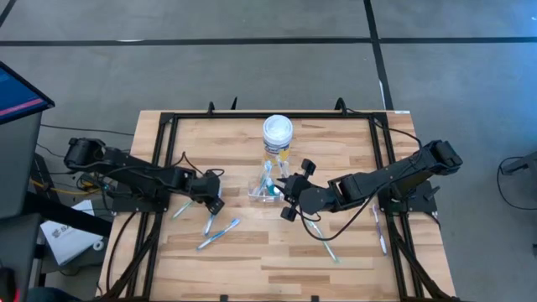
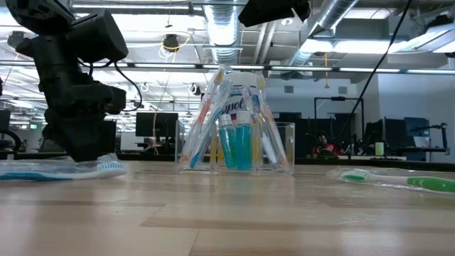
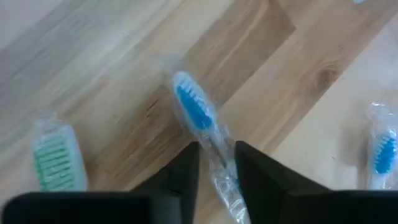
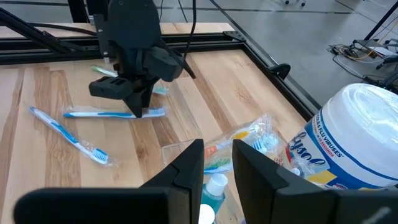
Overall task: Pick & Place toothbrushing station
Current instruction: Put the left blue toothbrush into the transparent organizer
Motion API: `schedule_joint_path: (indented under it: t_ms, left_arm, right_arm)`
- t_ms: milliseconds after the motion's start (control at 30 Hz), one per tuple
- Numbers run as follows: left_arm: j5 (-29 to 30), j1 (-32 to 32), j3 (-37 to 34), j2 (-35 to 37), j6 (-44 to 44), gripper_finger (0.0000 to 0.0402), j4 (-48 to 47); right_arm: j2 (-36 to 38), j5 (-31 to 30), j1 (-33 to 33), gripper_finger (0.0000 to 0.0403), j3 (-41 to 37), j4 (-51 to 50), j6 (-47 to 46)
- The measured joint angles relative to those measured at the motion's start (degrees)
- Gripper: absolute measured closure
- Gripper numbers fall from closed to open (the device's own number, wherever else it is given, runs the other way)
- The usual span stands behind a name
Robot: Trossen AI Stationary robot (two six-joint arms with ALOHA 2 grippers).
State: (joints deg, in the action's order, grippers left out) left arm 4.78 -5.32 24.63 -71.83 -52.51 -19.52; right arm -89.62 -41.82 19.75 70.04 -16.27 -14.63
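A small clear plastic cup [image 1: 263,191] stands mid-table and holds several wrapped toothbrushes and teal tubes [image 2: 236,146]. My left gripper [image 1: 216,204] points down at the table left of the cup, closing on a wrapped blue-white toothbrush [image 3: 193,106] that lies flat on the wood [image 4: 112,113]. My right gripper [image 1: 289,195] hovers just right of and above the cup [image 4: 211,163]. Its fingers are nearly together, with nothing between them. My left gripper is closing on the blue-white toothbrush's neck [image 3: 214,148], just behind the bristle head, between its two fingers. The fingers come from above, pointing down, and lie across the brush. The brush, in its clear wrapper, lies along the table [image 2: 57,169].
A white-lidded yellow jar [image 1: 278,134] stands just behind the cup. Loose wrapped toothbrushes lie at the left [image 1: 180,208], [image 1: 220,233] and at the right [image 1: 323,243], [image 1: 379,226]. A green brush head [image 3: 53,158] lies close beside my left gripper. A black frame [image 1: 252,116] runs round the table.
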Motion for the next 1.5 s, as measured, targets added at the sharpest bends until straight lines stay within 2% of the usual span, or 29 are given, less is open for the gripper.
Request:
schedule_joint_path:
  t_ms: [133,200,467,733,933,1167,1500]
  left_arm:
    - [-0.09,0.00,-0.22,1.86,1.95,0.0375,0.44]
    - [0.02,0.00,-0.20,2.50,3.05,0.0394,0.53]
    - [3.22,-0.02,-0.18,5.37,4.64,0.0401,1.36]
    - [7.59,-1.87,-0.16,12.04,7.04,0.0401,3.86]
    - [9.53,-6.62,-0.13,17.25,10.64,0.0401,11.31]
    - [13.24,-11.48,-0.09,19.30,18.79,0.0401,21.49]
    - [14.24,-12.44,-0.09,19.30,33.09,0.0401,40.36]
  right_arm:
    - [0.00,-0.01,0.00,0.0327,0.00,0.00,0.00]
    - [0.00,0.00,0.00,0.0327,0.00,0.00,0.00]
    - [0.00,0.00,0.00,0.0327,0.00,0.00,0.00]
    - [0.00,0.28,0.00,0.0327,0.00,-0.02,0.00]
    - [-0.04,1.31,0.02,0.0327,0.00,0.00,-0.46]
    - [-0.59,1.46,0.00,0.0327,-0.02,0.48,-0.46]
    - [-0.59,1.46,0.00,0.0327,-0.02,5.66,-0.45]
